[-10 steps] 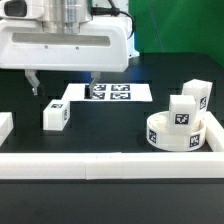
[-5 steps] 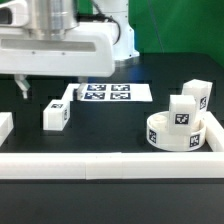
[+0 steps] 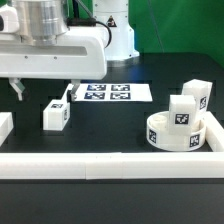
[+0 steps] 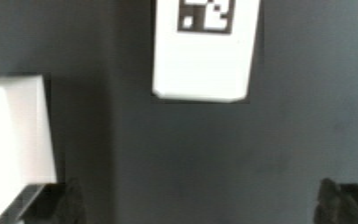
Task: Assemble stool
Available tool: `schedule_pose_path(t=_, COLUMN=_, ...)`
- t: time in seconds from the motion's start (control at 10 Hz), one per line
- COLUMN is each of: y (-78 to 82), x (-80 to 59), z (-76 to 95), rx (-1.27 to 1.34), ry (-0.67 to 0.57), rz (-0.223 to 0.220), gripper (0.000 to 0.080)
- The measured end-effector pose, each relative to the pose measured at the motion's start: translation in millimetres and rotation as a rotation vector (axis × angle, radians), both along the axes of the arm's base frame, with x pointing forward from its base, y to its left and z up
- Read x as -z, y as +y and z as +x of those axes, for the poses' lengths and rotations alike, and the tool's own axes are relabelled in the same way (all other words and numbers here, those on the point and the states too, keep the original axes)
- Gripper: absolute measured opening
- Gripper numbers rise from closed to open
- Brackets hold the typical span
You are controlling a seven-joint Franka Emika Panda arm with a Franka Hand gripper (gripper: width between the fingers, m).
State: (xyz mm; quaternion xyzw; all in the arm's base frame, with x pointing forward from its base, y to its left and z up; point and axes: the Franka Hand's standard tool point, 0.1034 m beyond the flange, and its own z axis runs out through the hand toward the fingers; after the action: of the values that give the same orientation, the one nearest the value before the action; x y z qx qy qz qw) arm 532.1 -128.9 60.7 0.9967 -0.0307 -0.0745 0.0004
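1. The gripper (image 3: 44, 90): shifted toward the exterior view's left since the earlier frames and sits slightly lower; its fingers (image 4: 43, 200) are spread wide and hold nothing; it hangs over the tagged leg (image 3: 55, 114) without touching it.
2. The front border rail (image 3: 110, 163): nearest; runs across the table (image 3: 110, 135).
3. The seat (image 3: 178, 135): unmoved on the exterior view's right, well apart from the gripper.
4. The cut-off white block (image 3: 4, 125): at the exterior view's left edge, near the tagged leg.
5. The two further legs (image 3: 183, 108): standing up on the seat.
6. The marker board (image 3: 108, 92): farthest; flat; one finger overlaps its end in view.
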Motion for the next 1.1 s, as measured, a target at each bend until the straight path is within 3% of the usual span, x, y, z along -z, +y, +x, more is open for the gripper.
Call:
schedule_pose_path(t=0.3, y=-9.7, x=8.5, z=-1.4, rx=0.011, ry=0.171, rz=0.019, gripper=0.0649)
schedule_pose_path(t=0.6, y=-4.1, x=10.5, z=-10.9, rx=0.009, ry=0.384, rz=0.075, gripper=0.0649)
schedule_pose_path(t=1.0, y=3.0, x=22.1, z=-22.7, rx=0.015, ry=0.682, rz=0.093, gripper=0.0649)
schedule_pose_path(t=1.1, y=0.4, x=26.2, z=-25.1, rx=0.012, ry=0.739, rz=0.071, gripper=0.0649)
